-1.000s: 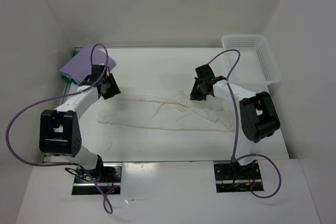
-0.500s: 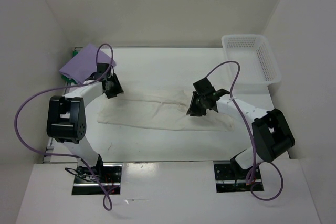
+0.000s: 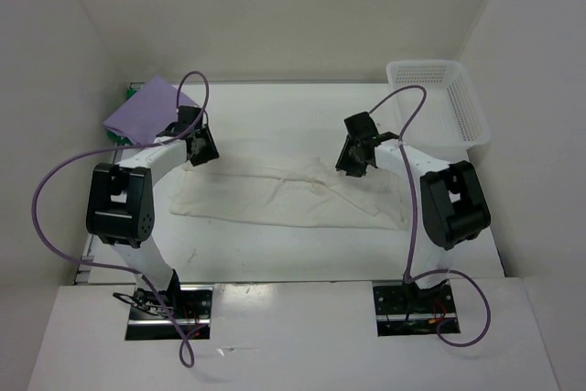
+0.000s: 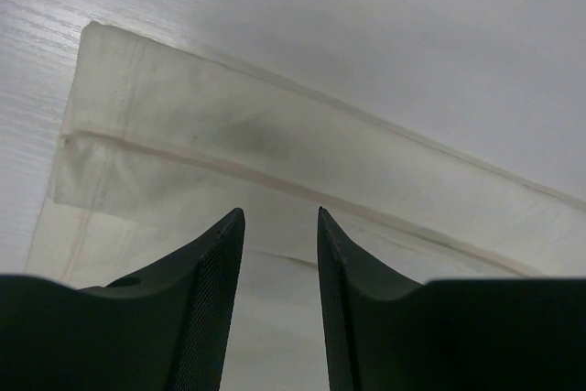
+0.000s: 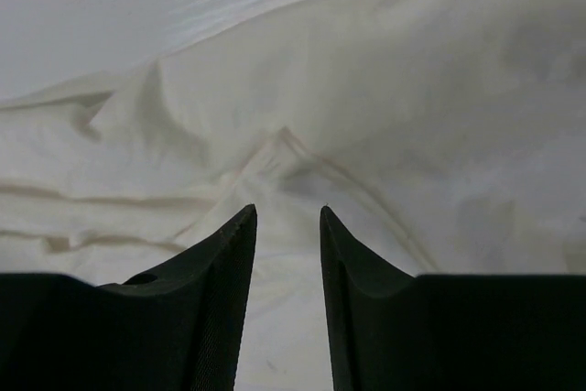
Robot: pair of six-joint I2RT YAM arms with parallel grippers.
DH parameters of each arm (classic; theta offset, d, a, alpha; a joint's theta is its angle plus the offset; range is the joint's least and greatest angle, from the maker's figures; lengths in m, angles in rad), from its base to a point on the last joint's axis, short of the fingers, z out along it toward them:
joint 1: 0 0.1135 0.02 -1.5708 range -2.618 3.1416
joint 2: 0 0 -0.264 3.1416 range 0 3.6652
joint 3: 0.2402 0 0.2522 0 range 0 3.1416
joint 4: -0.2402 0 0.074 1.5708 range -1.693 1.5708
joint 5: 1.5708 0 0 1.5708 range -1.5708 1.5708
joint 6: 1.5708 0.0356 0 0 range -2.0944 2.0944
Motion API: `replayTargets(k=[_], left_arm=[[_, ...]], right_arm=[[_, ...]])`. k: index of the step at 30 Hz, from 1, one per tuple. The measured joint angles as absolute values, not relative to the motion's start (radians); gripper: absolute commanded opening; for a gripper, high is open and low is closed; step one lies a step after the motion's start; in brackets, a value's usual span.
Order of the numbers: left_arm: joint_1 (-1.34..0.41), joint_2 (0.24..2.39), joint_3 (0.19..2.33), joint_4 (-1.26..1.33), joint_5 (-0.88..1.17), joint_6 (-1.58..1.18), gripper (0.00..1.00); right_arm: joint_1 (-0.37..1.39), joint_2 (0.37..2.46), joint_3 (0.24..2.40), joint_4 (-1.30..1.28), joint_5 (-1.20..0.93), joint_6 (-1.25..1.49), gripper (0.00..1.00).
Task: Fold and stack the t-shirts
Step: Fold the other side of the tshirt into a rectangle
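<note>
right tool [image 5: 287,212] shifted, parted, empty | left tool [image 4: 279,214] parted over cream shirt [image 3: 275,191]

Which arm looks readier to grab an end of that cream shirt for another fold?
Probably the left. The left gripper hangs open over the flat end hem of the cream shirt; the right gripper is over rumpled cloth nearer the middle.

Tabletop [image 3: 275,121] centre: cream-white cloth t-shirt [image 3: 288,191] | far-left corner: lavender-purple cloth t-shirt [image 3: 142,112] on bright green cloth t-shirt [image 3: 127,92] | far-right corner: white plastic lattice basket [image 3: 423,65]
</note>
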State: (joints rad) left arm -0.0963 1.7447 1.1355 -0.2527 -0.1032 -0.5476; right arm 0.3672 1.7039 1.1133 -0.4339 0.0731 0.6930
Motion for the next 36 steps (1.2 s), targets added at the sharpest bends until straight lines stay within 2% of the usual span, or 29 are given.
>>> replayTargets(k=[5, 17, 18, 22, 24, 25, 29, 32, 36], left_arm=[[-0.096, 1.778, 1.137, -0.253, -0.106, -0.542, 0.46], [-0.096, 1.799, 1.137, -0.26, -0.116, -0.524, 0.49], [-0.096, 1.799, 1.137, -0.262, -0.117, -0.524, 0.49], [-0.096, 1.8, 1.137, -0.265, -0.119, -0.524, 0.49], [-0.096, 1.8, 1.137, -0.266, -0.119, -0.524, 0.49], [-0.096, 1.8, 1.137, -0.266, -0.119, -0.524, 0.49], [-0.096, 1.799, 1.136, -0.269, -0.119, -0.522, 0.49], [-0.096, 1.799, 1.135, -0.271, -0.119, -0.522, 0.49], [-0.096, 1.797, 1.133, -0.279, -0.12, -0.521, 0.49]], right_arm=[[0.324, 1.769, 1.145, -0.422, 0.099, 0.679, 0.44], [0.326, 1.845, 1.198, -0.4, 0.063, 0.659, 0.44], [0.332, 1.846, 1.198, -0.4, 0.06, 0.659, 0.43], [0.347, 1.864, 1.199, -0.401, 0.037, 0.651, 0.28], [0.349, 1.871, 1.199, -0.402, 0.029, 0.648, 0.24], [0.349, 1.872, 1.199, -0.403, 0.025, 0.646, 0.17], [0.35, 1.872, 1.2, -0.411, 0.011, 0.637, 0.05], [0.352, 1.869, 1.198, -0.416, -0.003, 0.634, 0.0], [0.363, 1.817, 1.147, -0.42, -0.03, 0.636, 0.0]])
